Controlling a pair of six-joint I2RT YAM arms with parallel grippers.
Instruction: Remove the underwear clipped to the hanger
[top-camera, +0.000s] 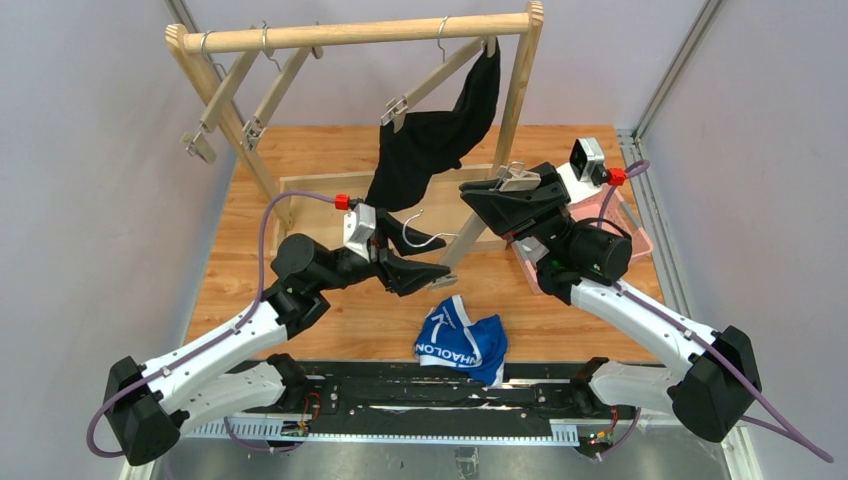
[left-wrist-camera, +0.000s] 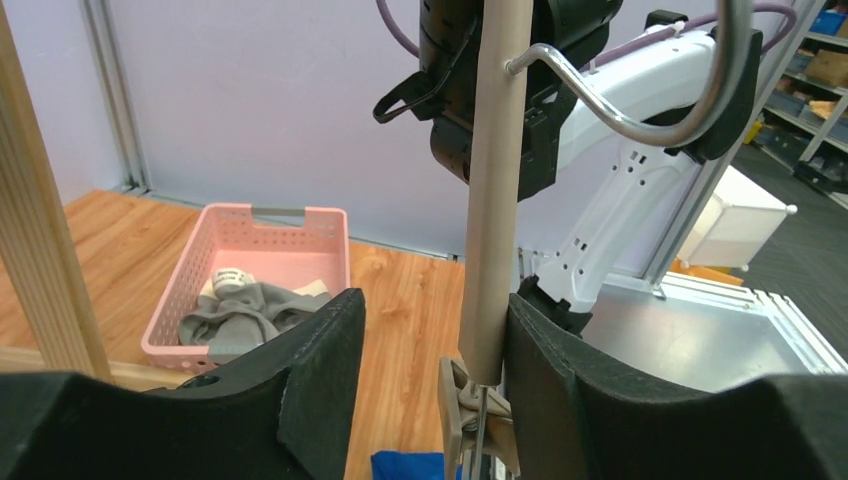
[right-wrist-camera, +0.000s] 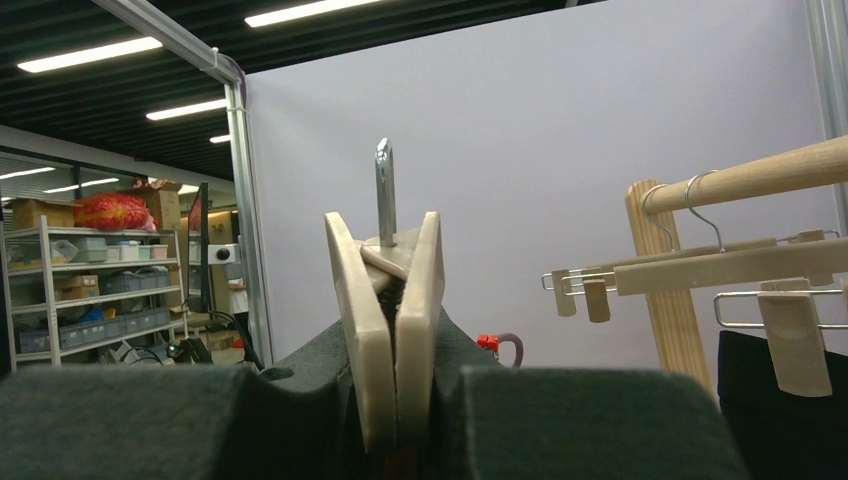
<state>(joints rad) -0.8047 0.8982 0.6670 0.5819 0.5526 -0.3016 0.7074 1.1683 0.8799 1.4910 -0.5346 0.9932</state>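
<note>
The black underwear (top-camera: 435, 145) hangs on the rack, clipped to a hanger (top-camera: 425, 85); it also shows in the right wrist view (right-wrist-camera: 780, 410). The blue underwear (top-camera: 462, 342) lies loose on the table near the front edge. The grey-beige underwear (left-wrist-camera: 240, 312) lies in the pink basket (left-wrist-camera: 300, 215). A loose wooden hanger (top-camera: 470, 235) is held off the rack between both arms. My right gripper (top-camera: 500, 190) is shut on one of its clips (right-wrist-camera: 390, 300). My left gripper (left-wrist-camera: 435, 340) is open, its fingers around the hanger's bar (left-wrist-camera: 495, 180) near the other clip (left-wrist-camera: 465, 405).
The wooden rack (top-camera: 370, 35) stands at the back with two empty clip hangers (top-camera: 235, 105) on its left part. Its base frame (top-camera: 300, 185) lies on the table. The pink basket (top-camera: 640, 235) sits at the right, behind my right arm.
</note>
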